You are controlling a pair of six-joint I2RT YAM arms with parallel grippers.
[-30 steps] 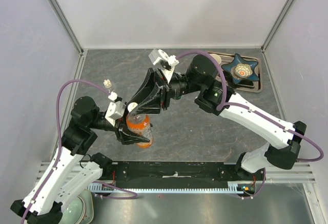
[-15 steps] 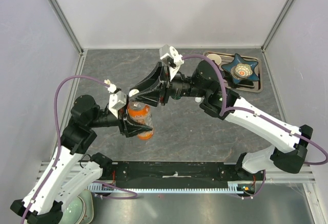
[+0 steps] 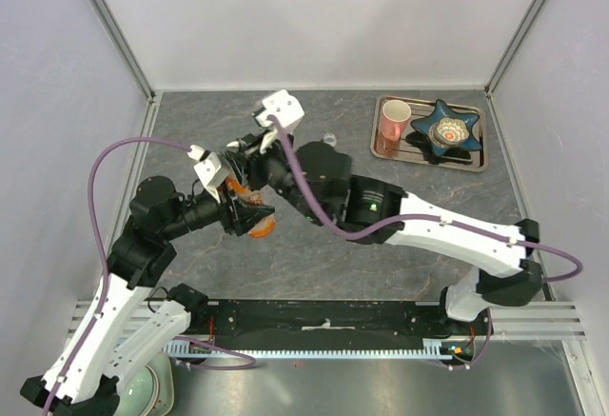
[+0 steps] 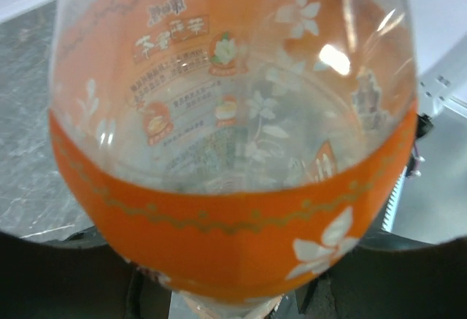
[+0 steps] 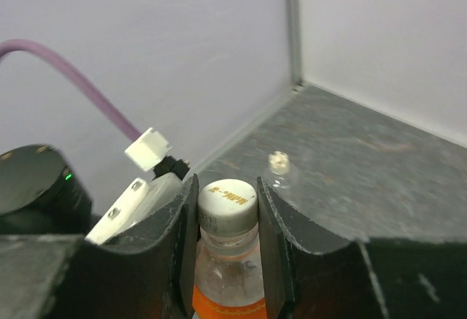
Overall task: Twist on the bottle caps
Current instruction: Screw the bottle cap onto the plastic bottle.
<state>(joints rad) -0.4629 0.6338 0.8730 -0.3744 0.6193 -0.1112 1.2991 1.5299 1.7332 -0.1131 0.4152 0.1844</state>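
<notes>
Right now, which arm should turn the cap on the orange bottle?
Right. The right gripper pinches the white cap from both sides. The left gripper is busy gripping the orange bottle by its body.

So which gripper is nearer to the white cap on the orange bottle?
Right. The right gripper has its fingers on both sides of the cap; the left gripper holds the orange bottle lower, around its body.

Orange bottle (image 3: 259,226): between the left gripper's (image 3: 245,208) fingers.
Right gripper (image 3: 243,161): over the bottle's top end.
Tray (image 3: 419,156): pink mug (image 3: 393,119), blue star-shaped dish (image 3: 450,130).
</notes>
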